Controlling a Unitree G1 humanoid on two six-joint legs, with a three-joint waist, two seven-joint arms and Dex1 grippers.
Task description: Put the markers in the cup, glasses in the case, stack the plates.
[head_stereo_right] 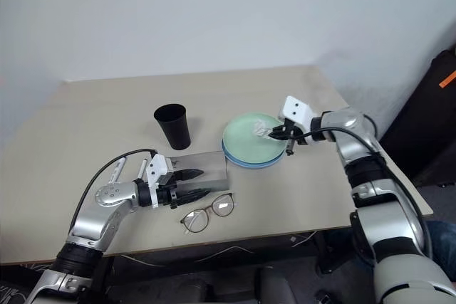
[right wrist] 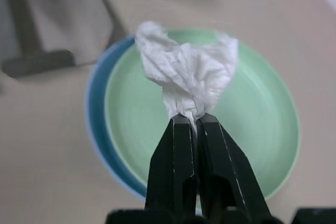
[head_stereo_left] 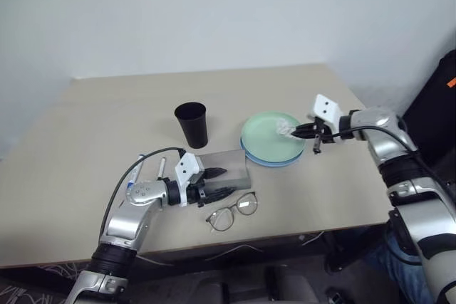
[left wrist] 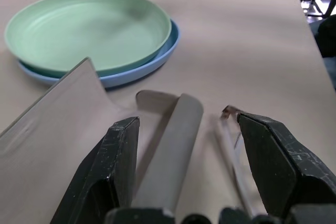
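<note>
Fingers of the right gripper (right wrist: 193, 121) are pinched shut on a crumpled white tissue (right wrist: 186, 74), which hangs over the green plate (head_stereo_left: 269, 133); that plate already sits nested in the blue plate (head_stereo_left: 274, 159), so stacking looks done and the step in hand seems to be putting the tissue onto the stack. Fingers of the left gripper (head_stereo_left: 216, 182) stand apart, holding nothing, at the near end of the grey case (head_stereo_left: 229, 164), one over its lid and one at its front edge. Glasses (head_stereo_left: 232, 212) lie on the worktop (head_stereo_left: 85, 126) just beside and in front of the case, lenses flat. Cup (head_stereo_left: 192, 124) stands upright behind the case, apart from it. Markers (head_stereo_left: 161, 166) lie left of the case, close by the left forearm; their caps are hard to tell apart here. To do this step well: carry the tissue inside the plate rim before letting go, drop it on the green plate, well away from glasses and case, and keep the pinch firm, since only a small twist of paper is caught. Risk, as I judge it: loose tissue snagging on the fingers at release. Left arm should hold off the case until the right arm is out of the way.
</note>
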